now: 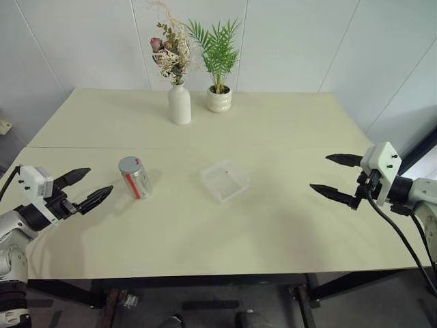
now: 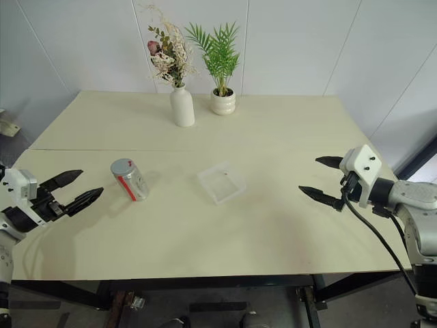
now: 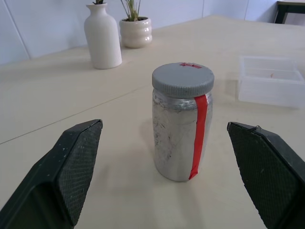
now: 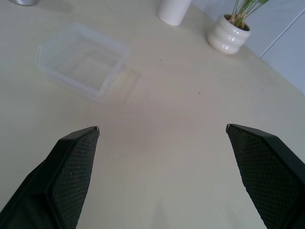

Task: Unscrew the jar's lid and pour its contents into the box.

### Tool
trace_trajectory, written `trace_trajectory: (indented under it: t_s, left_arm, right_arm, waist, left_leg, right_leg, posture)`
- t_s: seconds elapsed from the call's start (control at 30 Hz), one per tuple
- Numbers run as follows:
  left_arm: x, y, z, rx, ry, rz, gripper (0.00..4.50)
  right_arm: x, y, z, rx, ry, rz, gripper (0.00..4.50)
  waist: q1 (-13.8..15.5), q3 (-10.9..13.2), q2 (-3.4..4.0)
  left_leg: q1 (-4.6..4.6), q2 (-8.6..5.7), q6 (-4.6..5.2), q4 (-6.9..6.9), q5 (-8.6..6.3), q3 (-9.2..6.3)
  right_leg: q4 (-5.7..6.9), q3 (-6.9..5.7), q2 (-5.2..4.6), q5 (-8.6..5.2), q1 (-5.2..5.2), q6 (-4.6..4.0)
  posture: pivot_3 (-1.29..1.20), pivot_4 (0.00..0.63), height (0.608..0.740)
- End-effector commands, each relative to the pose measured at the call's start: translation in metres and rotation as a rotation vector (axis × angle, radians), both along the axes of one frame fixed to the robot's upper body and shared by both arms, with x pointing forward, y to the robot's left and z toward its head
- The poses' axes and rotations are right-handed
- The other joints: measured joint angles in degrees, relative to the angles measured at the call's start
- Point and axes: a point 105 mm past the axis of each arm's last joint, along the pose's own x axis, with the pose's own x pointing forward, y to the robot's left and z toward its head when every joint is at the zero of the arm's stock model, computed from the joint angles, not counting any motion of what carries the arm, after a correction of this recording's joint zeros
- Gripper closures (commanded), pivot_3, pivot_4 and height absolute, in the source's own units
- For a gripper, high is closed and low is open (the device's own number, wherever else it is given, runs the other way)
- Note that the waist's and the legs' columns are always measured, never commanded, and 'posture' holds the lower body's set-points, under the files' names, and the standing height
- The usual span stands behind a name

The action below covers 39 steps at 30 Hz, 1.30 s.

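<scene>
Jar (image 1: 135,177) stands upright left of centre, lid (image 1: 129,165) on, between left gripper (image 1: 85,189), jaws apart, and box (image 1: 224,180); right gripper (image 1: 339,178) is equally spread. Clamp the body squarely below the lid before twisting.

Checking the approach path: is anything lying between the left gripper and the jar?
No. In the left wrist view the jar stands ahead of the open left gripper, with bare tabletop between them; the head views show the same gap.
</scene>
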Motion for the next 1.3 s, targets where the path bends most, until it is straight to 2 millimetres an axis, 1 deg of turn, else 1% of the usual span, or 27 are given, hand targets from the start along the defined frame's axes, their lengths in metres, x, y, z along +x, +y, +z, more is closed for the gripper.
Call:
trace_trajectory:
  t_s: [0.03,0.3,0.57,0.67,0.77,0.83,1.03,1.13,1.3]
  left_arm:
    - [-0.003,-0.006,0.011,0.006,-0.044,-0.015,0.01]
    - [-0.007,-0.016,0.009,-0.004,-0.042,-0.008,0.01]
    - [0.000,-0.019,0.001,-0.035,-0.049,0.151,0.01]
    - [0.000,-0.028,-0.008,-0.035,-0.047,0.174,0.01]
    - [-0.006,-0.039,-0.017,-0.059,-0.011,0.175,0.01]
    - [-0.008,-0.045,-0.020,-0.071,-0.027,0.175,0.01]
    - [0.000,-0.049,-0.025,-0.119,-0.047,0.248,0.01]
    - [0.001,-0.056,-0.029,-0.137,-0.044,0.253,0.01]
    - [0.007,-0.056,-0.029,-0.151,-0.063,0.282,0.01]
  right_arm:
    - [0.000,0.002,0.013,-0.014,-0.058,0.012,0.00]
    - [-0.002,0.009,0.014,0.008,-0.065,0.036,0.00]
    - [-0.009,0.015,0.012,0.011,-0.051,0.062,0.00]
    - [-0.008,0.016,0.012,0.014,-0.052,0.058,0.00]
    - [-0.006,0.015,0.012,0.001,-0.054,0.053,0.00]
    - [-0.005,0.016,0.013,0.004,-0.056,0.053,0.00]
    - [-0.002,0.019,0.010,-0.006,-0.054,0.064,0.00]
    - [-0.002,0.018,0.013,-0.001,-0.059,0.059,0.00]
    - [-0.003,0.017,0.012,-0.001,-0.043,0.060,0.00]
  waist:
    - [0.00,0.00,0.00]
    - [-0.07,0.00,0.00]
    - [-0.03,0.00,0.00]
    - [-0.04,0.00,0.00]
    - [-0.07,0.00,-0.01]
    - [-0.06,0.00,-0.01]
    - [-0.03,0.00,-0.01]
    - [-0.03,0.00,-0.01]
    - [0.00,0.00,-0.01]
  left_leg:
    - [0.00,0.00,0.00,0.00,0.00,0.00]
    - [0.02,0.00,0.01,-0.01,-0.02,0.05]
    - [0.05,0.00,0.02,-0.01,-0.02,0.07]
    - [0.08,0.00,0.02,0.00,-0.02,0.09]
    - [0.11,-0.01,0.02,0.00,-0.02,0.11]
    - [0.13,-0.01,0.03,0.00,-0.03,0.14]
    - [0.16,-0.03,0.04,0.05,-0.02,0.13]
    - [0.16,-0.06,0.05,0.05,-0.03,0.14]
    - [0.16,-0.06,0.06,0.04,-0.04,0.14]
  right_leg:
    - [0.00,0.00,0.00,0.00,0.00,0.00]
    - [0.00,0.07,0.01,0.00,-0.01,0.00]
    - [-0.01,0.13,0.02,0.01,0.01,0.03]
    - [0.00,0.16,0.02,0.02,0.02,0.04]
    - [-0.03,0.18,0.02,0.02,0.05,0.04]
    - [-0.04,0.22,0.01,0.02,0.07,0.04]
    - [-0.05,0.26,0.02,0.04,0.10,0.03]
    - [-0.09,0.29,0.01,0.05,0.11,0.05]
    - [-0.14,0.28,0.02,0.06,0.12,0.06]
  posture:
    - [0.00,0.150,0.740]
    - [0.00,0.150,0.740]
    - [0.00,0.150,0.740]
    - [0.00,0.150,0.740]
    - [0.00,0.150,0.740]
    - [0.00,0.150,0.740]
    - [0.00,0.150,0.740]
    - [0.00,0.150,0.740]
    - [0.00,0.150,0.740]
